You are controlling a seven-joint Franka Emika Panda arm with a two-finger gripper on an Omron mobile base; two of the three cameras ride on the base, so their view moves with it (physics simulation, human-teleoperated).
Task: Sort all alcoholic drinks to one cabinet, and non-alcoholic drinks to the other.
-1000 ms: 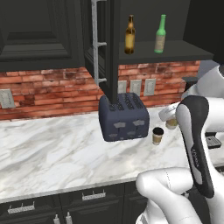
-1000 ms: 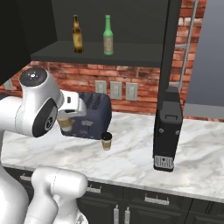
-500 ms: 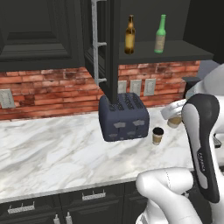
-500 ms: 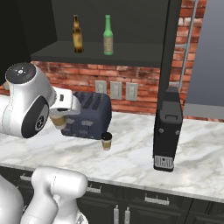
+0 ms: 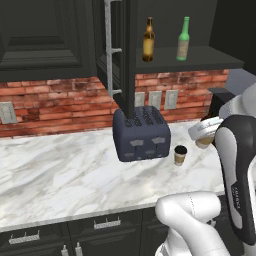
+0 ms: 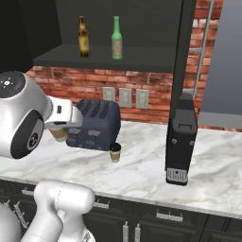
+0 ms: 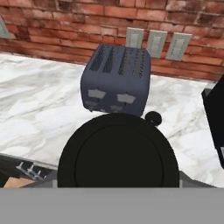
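Cup in my claw, gripped under lid, upright, lifted off bench right of toaster; lid looms large in hand view. I judge it bound for cabinet apart from alcohol. Second cup stands on bench just beside toaster, awaiting turn. Brown bottle and green bottle sit together on open cabinet shelf above, alcohol sorted by look of it.

Flat, even light, nothing blown out

Marble counter looks bright, cabinet insides stay murky, shadows soft, edges crisp.
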